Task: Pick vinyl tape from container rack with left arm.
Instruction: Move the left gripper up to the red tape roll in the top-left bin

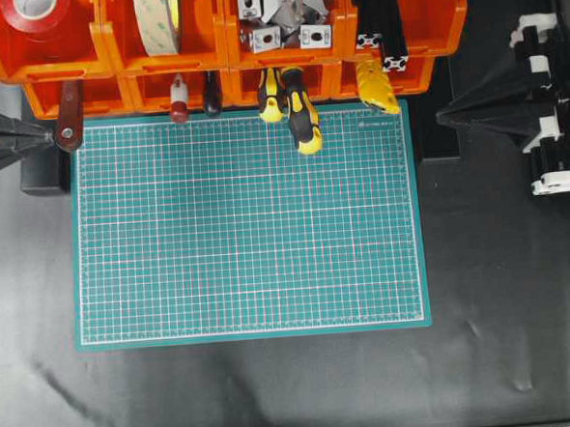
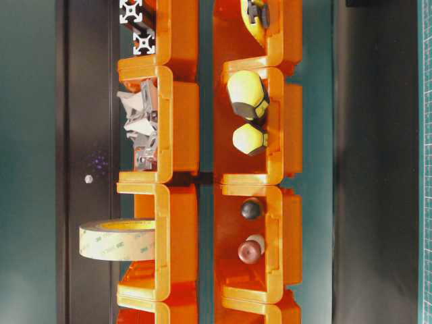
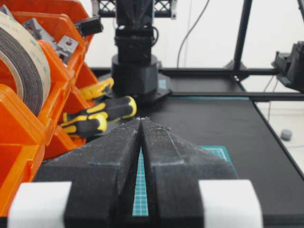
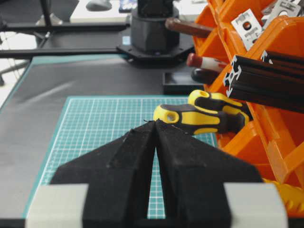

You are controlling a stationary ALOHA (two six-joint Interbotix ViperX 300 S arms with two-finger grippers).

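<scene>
Up at the far left corner of the overhead view, the vinyl tape [image 1: 35,11] is lying flat in the leftmost upper bin of the container rack [image 1: 115,38], its red roll and white core partly cut off by the frame edge; the cream-yellow tape roll [image 1: 158,18] is standing on edge in the bin just to its right. Nothing is holding it yet; the left gripper [image 1: 46,137] is hanging high above the table by the left edge of the green cutting mat [image 1: 247,225], pointing toward the middle, with its black jaws pressed together and empty, as the left wrist view [image 3: 141,121] is showing plainly; the right gripper [image 4: 155,124] is hanging the same way on the far side of the mat, jaws closed on nothing.

Judging the risks: the jaws are needing to spread before the reach, or they will only be shoving the roll; the bin wall is rising around the tape, so a low approach could be knocking the rack; a brown tool handle [image 1: 68,115] is hanging out of the lower bin right beside the left gripper and could be snagged; the bigger roll next door could be taken by mistake.

Only the overhead view is showing the red roll; the left wrist view is catching the cream roll [image 3: 21,66] but not the red one; the table-level view is likewise missing it, though it is showing both tiers.
</scene>
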